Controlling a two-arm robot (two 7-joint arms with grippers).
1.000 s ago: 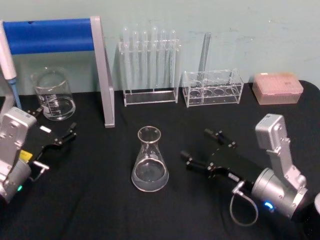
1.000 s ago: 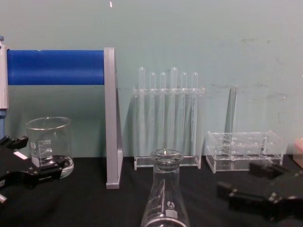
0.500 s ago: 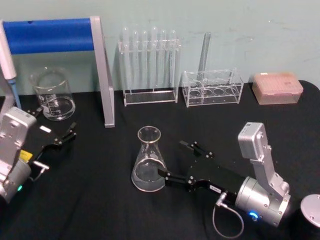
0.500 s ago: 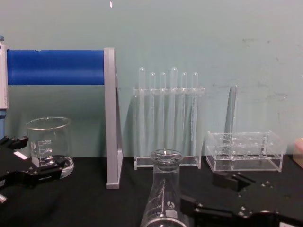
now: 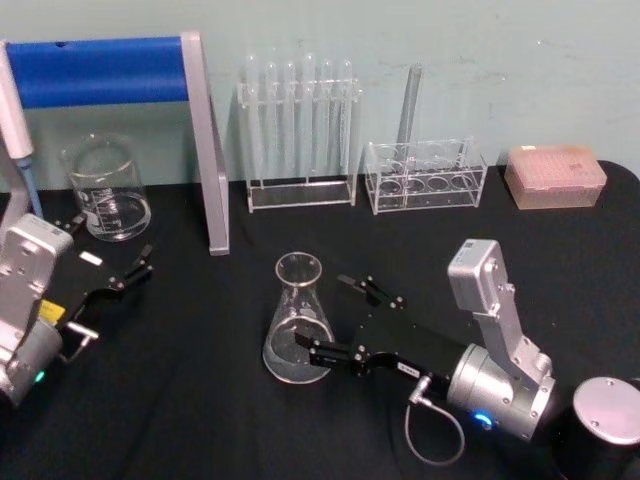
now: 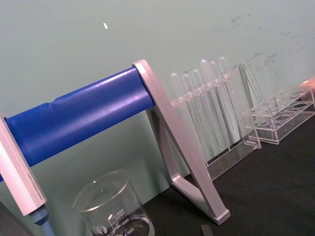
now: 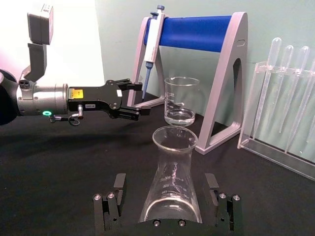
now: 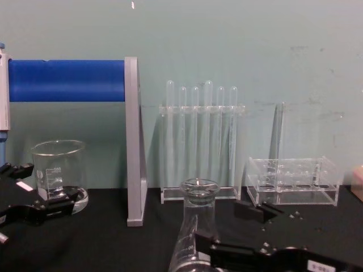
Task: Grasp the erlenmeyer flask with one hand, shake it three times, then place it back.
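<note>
Sliding in across the black worktop (image 5: 200,420), the right gripper (image 5: 322,313) has brought its open jaws around the flask (image 5: 298,330) since half a second ago, when its near fingertip had only just reached the glass. The flask itself has not shifted. It stands upright on the worktop, and we take it as our landmark.

The right gripper's jaws are spread wide, one on each side of the flask's lower cone, near the base. In the right wrist view a thin gap shows between each jaw and the glass, so nothing is gripped yet. The left gripper (image 7: 139,97) sits parked well to the flask's left, jaws released and empty. A beaker (image 5: 105,190) stands farther back on that same side.

We judge the approach to be all but done and the grasp about to start. The next move calls for an even squeeze. Because the sloped wall may let the jaws slide, the hold should prove firm before any lift or shake.
</note>
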